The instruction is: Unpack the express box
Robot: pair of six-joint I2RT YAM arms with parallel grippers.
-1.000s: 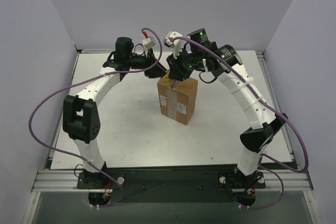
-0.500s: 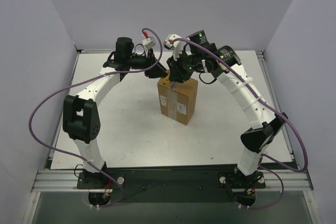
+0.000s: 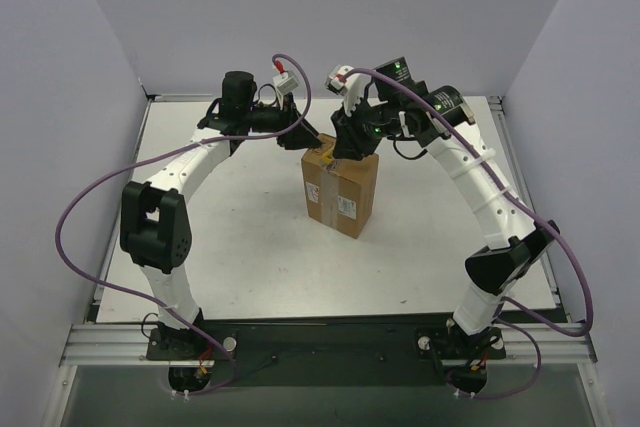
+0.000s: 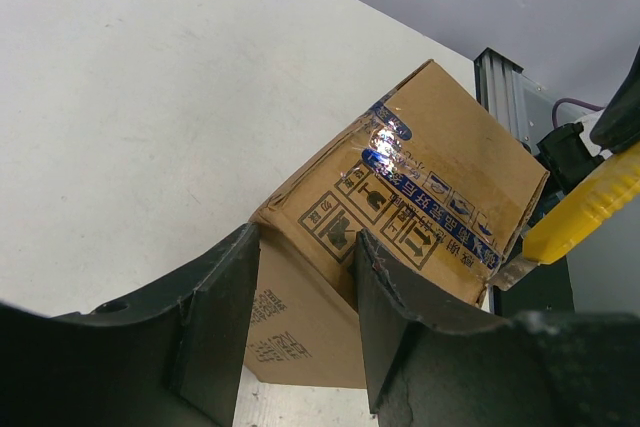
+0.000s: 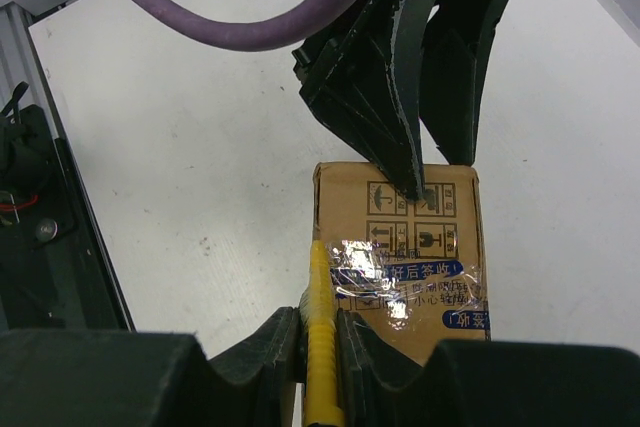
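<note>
The express box [image 3: 340, 192] stands upright mid-table, brown cardboard with a white label on its front and clear tape over blue print on top [image 5: 405, 277]. My left gripper [image 3: 307, 138] sits at its far top corner. One finger [image 4: 400, 317] lies on the top face and the other [image 4: 215, 317] along the side, part open at that corner [image 4: 300, 297]. My right gripper [image 5: 320, 347] is shut on a yellow utility knife [image 5: 320, 317]. The knife's tip is at the box's top edge, next to the tape. In the left wrist view the knife [image 4: 590, 202] shows at the box's right edge.
The white table [image 3: 230, 237] is walled by grey panels. A metal frame rail [image 4: 497, 77] runs along its edge. A purple cable [image 5: 230, 32] hangs across the right wrist view, above the box. The left gripper's fingers [image 5: 400, 117] stand over the box's far end.
My right gripper has shifted to the right over the box top with the knife in it. The left arm and the box have stayed put.
</note>
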